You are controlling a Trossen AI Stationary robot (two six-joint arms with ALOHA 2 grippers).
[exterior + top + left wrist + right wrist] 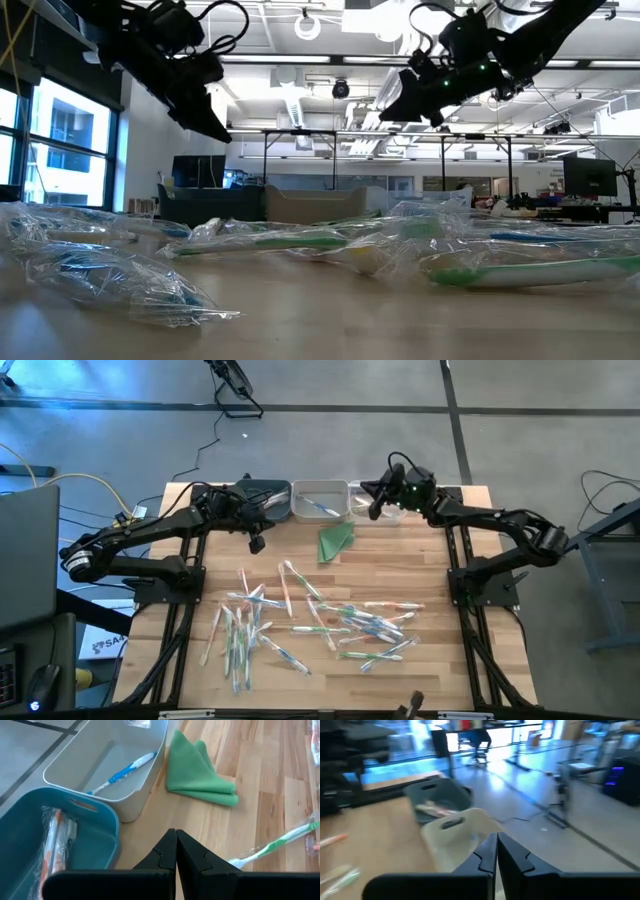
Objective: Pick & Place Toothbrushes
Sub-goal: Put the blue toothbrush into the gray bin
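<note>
Bare wood runs along your table's [180, 690] left edge. Your left gripper [256, 542], fingers pressed shut and empty, hangs beside the teal bin [262, 500]; toothbrushes [320, 622] lie scattered well nearer you. Your right gripper [377, 508], likewise shut and empty, hovers over the far bins.

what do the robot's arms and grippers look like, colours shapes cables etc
Both arms are black and slim, built of tubular links with bulkier joint housings, mounted on black frames at the table's sides. The left gripper and right gripper each end in two flat, matte black fingers with a step along the outer edge. Small green lights glow near the right wrist, and thin black cables loop there.
</note>
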